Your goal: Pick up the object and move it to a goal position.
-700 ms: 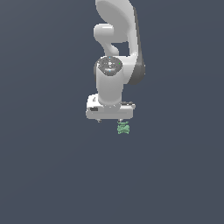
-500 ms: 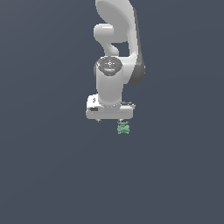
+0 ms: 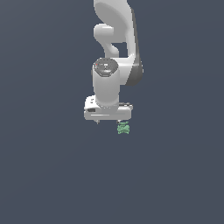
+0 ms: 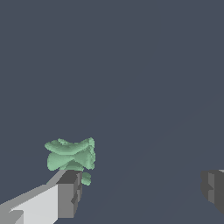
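The object [image 3: 123, 128] is a tiny light-green lumpy item. In the exterior view it sits just below the end of the white gripper hand that is toward that view's right. My gripper [image 3: 109, 123] points down, with its jaws wide apart. In the wrist view the object [image 4: 70, 155] lies right at the tip of one grey finger [image 4: 68, 197], outside the gap. The other finger [image 4: 213, 190] is far off to the side. The gripper [image 4: 140, 192] holds nothing between its fingers. I cannot tell whether the near finger touches the object.
The white arm [image 3: 113, 48] rises behind the gripper. A plain dark grey-blue surface [image 3: 52, 175] fills all the rest of both views.
The gripper hand has sunk very slightly toward the object. The object has stayed in place. The jaws stay wide apart.
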You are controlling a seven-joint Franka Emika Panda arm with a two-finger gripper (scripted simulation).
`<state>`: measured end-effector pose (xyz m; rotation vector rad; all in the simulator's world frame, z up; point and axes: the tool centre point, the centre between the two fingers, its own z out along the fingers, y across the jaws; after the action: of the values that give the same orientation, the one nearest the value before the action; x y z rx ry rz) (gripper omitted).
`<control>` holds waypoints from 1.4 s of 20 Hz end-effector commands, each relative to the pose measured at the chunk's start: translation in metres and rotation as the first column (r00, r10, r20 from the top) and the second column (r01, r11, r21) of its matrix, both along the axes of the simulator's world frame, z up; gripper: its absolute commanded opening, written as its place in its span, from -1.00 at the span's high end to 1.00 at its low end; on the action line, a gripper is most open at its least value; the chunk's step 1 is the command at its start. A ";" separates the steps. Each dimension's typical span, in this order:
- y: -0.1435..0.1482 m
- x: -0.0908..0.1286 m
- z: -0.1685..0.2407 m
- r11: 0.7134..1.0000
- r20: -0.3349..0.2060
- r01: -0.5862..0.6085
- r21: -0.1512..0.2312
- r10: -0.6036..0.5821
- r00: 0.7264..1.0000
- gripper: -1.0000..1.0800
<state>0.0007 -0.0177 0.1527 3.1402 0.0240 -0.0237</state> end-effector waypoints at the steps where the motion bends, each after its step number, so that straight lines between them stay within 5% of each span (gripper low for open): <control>1: 0.002 0.000 -0.001 1.000 0.000 -0.002 0.000 0.002 1.000 -0.92; 17: 0.076 -0.026 -0.057 0.999 0.014 -0.042 0.001 0.042 0.999 -0.92; 28: 0.083 -0.030 -0.070 0.999 0.014 -0.046 0.001 0.046 0.999 -0.92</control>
<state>-0.0287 0.0652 0.0864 3.1401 0.0966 -0.0006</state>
